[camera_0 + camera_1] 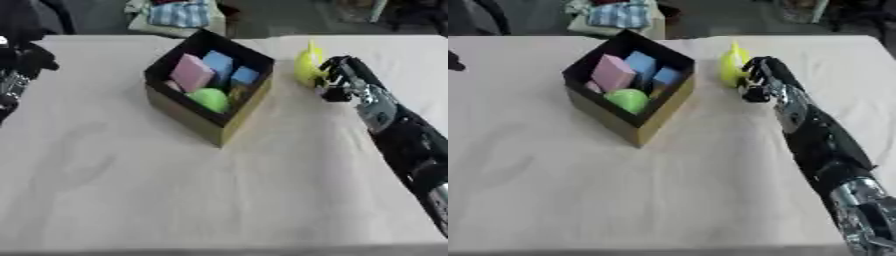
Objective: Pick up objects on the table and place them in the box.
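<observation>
A brown box with a black inside (200, 119) stands on the table at centre. In it lie a pink block (191, 72), two blue blocks (219, 63) and a green ball (209, 99). Just right of the box, a yellow-green pear-shaped object (307, 65) is held by my right hand (337, 77), whose fingers curl round its right side. The arm reaches in from the lower right. My left hand (19, 65) shows at the left edge, dark and away from the box; its fingers cannot be made out.
A cream cloth covers the table (175, 190). Beyond the far edge lie a pile of blue and white fabric (178, 14) and dark furniture. Bare cloth spreads in front of and left of the box.
</observation>
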`<state>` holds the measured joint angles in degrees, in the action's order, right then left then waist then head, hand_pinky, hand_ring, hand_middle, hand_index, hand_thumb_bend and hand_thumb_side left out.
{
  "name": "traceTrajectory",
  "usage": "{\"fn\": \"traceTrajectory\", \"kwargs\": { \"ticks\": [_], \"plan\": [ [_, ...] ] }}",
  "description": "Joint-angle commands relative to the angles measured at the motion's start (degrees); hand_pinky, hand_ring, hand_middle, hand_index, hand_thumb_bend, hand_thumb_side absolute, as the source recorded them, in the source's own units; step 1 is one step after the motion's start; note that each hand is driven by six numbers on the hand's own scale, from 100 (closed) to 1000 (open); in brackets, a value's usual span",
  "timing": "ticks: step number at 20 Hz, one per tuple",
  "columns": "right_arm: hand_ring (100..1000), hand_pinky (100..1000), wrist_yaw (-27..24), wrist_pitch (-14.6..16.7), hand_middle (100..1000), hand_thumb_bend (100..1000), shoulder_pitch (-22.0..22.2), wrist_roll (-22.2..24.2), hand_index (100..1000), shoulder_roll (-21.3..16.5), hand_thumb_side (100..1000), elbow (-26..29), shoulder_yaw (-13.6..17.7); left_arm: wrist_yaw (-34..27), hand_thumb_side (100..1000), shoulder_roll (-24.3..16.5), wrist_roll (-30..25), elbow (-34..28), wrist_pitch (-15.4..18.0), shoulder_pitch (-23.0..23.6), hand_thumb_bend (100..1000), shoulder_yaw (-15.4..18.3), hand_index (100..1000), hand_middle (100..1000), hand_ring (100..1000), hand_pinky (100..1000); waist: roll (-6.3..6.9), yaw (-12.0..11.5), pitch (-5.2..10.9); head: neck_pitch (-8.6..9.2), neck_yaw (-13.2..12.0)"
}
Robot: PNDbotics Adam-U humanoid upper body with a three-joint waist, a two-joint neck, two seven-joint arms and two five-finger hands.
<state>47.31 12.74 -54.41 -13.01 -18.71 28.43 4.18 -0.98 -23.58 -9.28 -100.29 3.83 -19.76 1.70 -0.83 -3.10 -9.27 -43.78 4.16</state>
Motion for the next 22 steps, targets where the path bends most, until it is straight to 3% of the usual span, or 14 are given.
{"fn": "traceTrajectory", "kwargs": {
  "ticks": [1, 8, 12, 17, 22],
  "plan": [
    [538, 499, 0.12, 1.19, 417, 100, -1.1, -4.44, 448, -0.75, 100, 2.55, -0.21, -0.34, 676, -0.62, -0.08, -0.74, 0.15, -0.92, 496, 0.42, 806, 567, 609, 769, 0.91, 0.09, -0.06, 0.19, 0.04],
    [529, 488, -0.25, 2.97, 403, 100, -1.75, -6.14, 430, -0.44, 100, 5.8, -1.13, -0.34, 675, -0.61, -0.05, -0.73, 0.15, -0.89, 495, 0.43, 806, 567, 609, 769, 0.89, 0.08, 0.16, 0.04, 0.25],
    [531, 493, -1.28, 6.2, 403, 100, -4.56, -7.3, 430, 0.46, 100, 11.13, -4.26, -0.3, 674, -0.74, 0.21, -0.71, 0.15, -0.81, 496, 0.67, 805, 567, 609, 769, 0.83, 0.21, 0.23, 0.15, 0.33],
    [537, 507, -1.56, 10.56, 408, 100, -6.15, -4.16, 437, 1.87, 100, 19.01, -6.74, -0.29, 673, -0.73, 0.14, -0.72, 0.18, -0.84, 497, 0.55, 805, 567, 608, 769, 0.79, -0.02, 0.33, 0.18, 0.86],
    [541, 516, -1.66, 12.02, 411, 100, -7.15, 0.32, 441, 4.23, 100, 25.63, -9.91, -0.35, 673, -0.64, 0.01, -0.87, 0.21, -0.99, 497, 0.4, 805, 566, 608, 769, 0.69, -0.63, 0.38, 0.18, 1.5]
  ]
}}
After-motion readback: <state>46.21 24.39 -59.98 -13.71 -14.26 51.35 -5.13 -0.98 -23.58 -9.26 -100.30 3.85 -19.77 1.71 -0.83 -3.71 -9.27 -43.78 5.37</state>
